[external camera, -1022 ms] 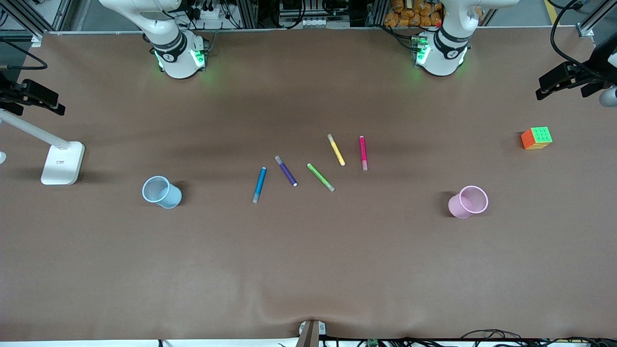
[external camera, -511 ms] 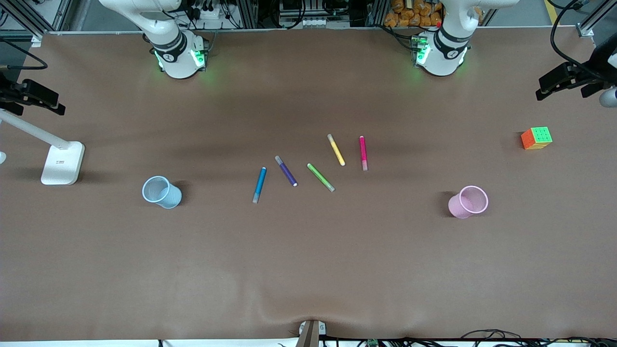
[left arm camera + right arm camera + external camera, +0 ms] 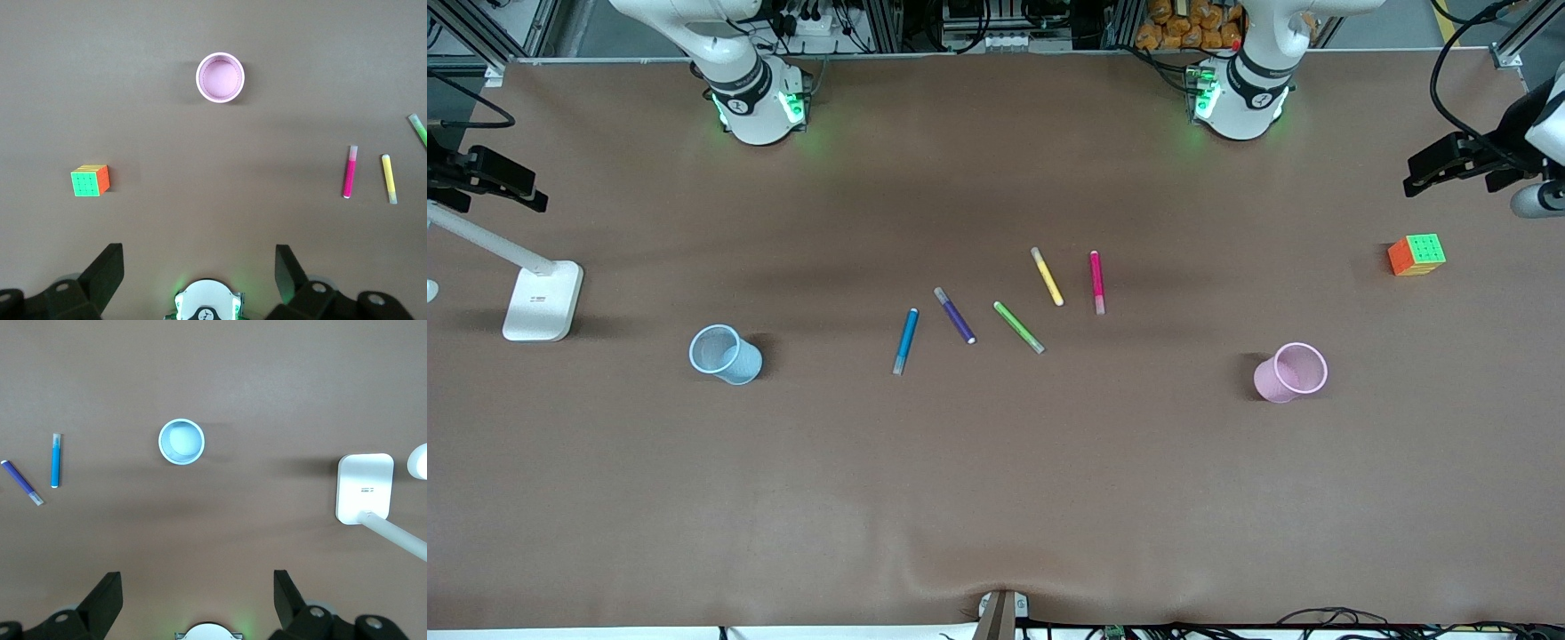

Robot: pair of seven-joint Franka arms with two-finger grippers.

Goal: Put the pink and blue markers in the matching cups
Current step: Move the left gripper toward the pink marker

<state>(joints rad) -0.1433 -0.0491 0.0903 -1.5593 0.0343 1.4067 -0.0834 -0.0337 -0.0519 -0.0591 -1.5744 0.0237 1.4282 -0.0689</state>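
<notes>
The pink marker [image 3: 1096, 281] and the blue marker [image 3: 905, 340] lie flat mid-table in a loose row of several markers. The pink marker also shows in the left wrist view [image 3: 349, 173], the blue one in the right wrist view [image 3: 55, 460]. The pale pink cup [image 3: 1289, 372] [image 3: 220, 77] stands upright toward the left arm's end. The pale blue cup [image 3: 725, 354] [image 3: 181, 441] stands upright toward the right arm's end. My left gripper [image 3: 199, 267] and right gripper [image 3: 197, 590] hang high over the table, open and empty.
Purple [image 3: 954, 315], green [image 3: 1018, 326] and yellow [image 3: 1047, 276] markers lie between the blue and pink ones. A colour cube [image 3: 1416, 254] sits toward the left arm's end. A white stand base [image 3: 543, 300] sits toward the right arm's end.
The left arm's hand at the edge of the front view has shifted slightly toward the table's middle. The markers, cups and right arm have not moved.
</notes>
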